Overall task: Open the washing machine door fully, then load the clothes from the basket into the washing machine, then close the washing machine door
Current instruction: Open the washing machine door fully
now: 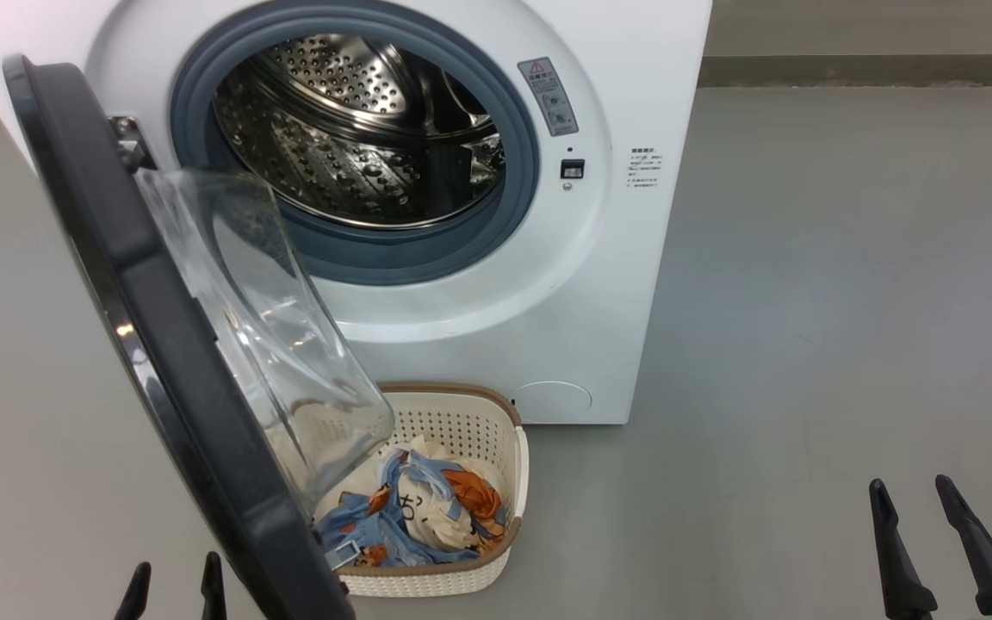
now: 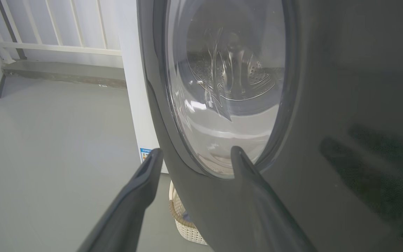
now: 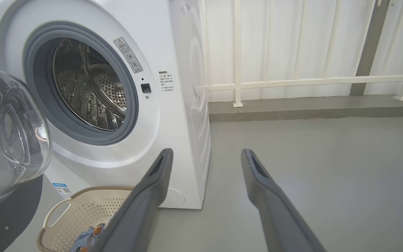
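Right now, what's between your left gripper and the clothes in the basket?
The open door: in the head view its dark edge stands between the left gripper and the clothes in the basket.

White washing machine (image 1: 496,327) — blue-orange-cream clothes (image 1: 427,517)

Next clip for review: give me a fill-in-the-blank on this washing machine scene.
The washing machine door stands ____.
The clothes lie in the ____.
The drum of the washing machine is ____.
The left gripper and right gripper, both open, hold ____.
Missing: open; basket; empty; nothing.
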{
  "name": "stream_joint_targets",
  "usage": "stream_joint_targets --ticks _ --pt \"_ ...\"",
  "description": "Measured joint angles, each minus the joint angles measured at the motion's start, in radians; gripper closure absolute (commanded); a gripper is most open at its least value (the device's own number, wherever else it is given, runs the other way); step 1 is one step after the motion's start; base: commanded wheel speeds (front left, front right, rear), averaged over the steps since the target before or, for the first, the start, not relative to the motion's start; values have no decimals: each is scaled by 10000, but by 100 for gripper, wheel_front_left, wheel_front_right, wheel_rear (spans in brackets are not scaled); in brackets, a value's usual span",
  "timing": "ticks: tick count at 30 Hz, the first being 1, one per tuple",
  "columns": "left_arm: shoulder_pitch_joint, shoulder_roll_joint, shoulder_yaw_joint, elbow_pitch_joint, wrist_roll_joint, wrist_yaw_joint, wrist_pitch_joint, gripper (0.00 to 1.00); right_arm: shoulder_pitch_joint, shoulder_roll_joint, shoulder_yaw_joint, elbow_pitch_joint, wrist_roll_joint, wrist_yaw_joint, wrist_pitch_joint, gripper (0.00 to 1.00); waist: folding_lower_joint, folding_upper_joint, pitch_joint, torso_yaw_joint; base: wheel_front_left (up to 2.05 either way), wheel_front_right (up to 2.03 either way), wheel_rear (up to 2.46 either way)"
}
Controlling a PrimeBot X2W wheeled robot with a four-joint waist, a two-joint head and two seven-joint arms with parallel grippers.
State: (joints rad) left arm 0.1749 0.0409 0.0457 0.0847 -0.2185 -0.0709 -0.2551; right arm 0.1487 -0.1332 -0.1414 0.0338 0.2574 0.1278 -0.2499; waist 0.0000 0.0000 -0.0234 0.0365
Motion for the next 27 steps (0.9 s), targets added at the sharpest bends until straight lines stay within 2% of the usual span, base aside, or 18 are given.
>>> stream_joint_targets --ticks 16,18,27 --pt "0 0 12 -119 0 48 -2 2 -5 0 69 56 -27 0 0 0 0 0 86 236 0 0 0" --pt "0 0 10 -127 0 48 0 100 -5 0 73 59 -27 0 0 0 0 0 103 247 0 0 0" --pt "0 0 40 -138 -15 105 0 100 -9 8 84 69 -27 0 0 0 0 0 128 295 0 0 0"
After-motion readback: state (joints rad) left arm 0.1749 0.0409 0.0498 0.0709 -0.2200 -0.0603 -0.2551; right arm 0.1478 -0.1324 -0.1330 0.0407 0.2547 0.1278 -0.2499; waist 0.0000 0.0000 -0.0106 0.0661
